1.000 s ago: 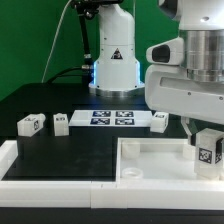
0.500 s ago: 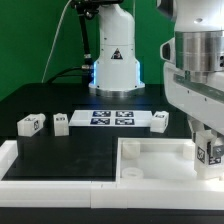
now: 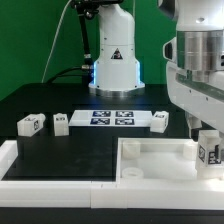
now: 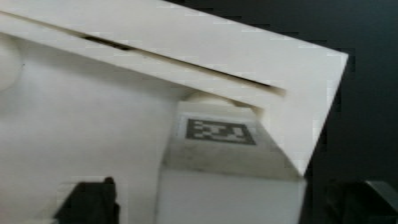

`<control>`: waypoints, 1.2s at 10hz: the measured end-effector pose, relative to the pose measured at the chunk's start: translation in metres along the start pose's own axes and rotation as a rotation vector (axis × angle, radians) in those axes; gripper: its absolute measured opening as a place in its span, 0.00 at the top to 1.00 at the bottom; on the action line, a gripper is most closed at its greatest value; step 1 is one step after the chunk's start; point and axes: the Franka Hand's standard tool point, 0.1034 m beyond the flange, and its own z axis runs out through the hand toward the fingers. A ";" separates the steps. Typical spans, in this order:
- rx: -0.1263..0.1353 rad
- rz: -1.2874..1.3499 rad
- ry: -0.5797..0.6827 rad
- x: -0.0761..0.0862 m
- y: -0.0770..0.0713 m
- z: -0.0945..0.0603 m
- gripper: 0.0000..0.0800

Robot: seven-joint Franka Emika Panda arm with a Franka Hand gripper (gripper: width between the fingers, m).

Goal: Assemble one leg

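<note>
My gripper (image 3: 207, 133) is open around one leg (image 3: 208, 153), a small white block with a black-and-white tag. The leg is upright at the near corner of the large white tabletop (image 3: 150, 160) at the exterior view's right. I cannot tell whether the leg touches the corner. In the wrist view the leg (image 4: 222, 150) sits between my two dark fingertips (image 4: 89, 203), tag facing the camera, against the tabletop's rim (image 4: 214, 55). Three more legs lie on the black table: two at the exterior view's left (image 3: 30, 123) (image 3: 60, 123) and one right of the marker board (image 3: 160, 119).
The marker board (image 3: 112, 118) lies flat at the middle back. The robot's base (image 3: 113, 60) stands behind it. A low white wall (image 3: 40, 172) runs along the table's front and left edge, next to the tabletop.
The hand has opened around the leg. The leg stays at the tabletop's corner. Nothing else moved.
</note>
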 end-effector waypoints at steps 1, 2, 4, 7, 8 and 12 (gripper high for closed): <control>-0.001 -0.132 0.001 -0.001 0.000 0.000 0.20; -0.002 -0.227 -0.001 -0.004 -0.001 0.001 0.20; -0.011 -0.496 -0.004 -0.010 0.000 0.006 0.19; -0.021 -0.830 0.001 -0.005 0.003 0.008 0.19; -0.020 -0.891 0.002 -0.003 0.002 0.007 0.19; -0.031 -1.149 0.018 -0.004 0.000 0.003 0.19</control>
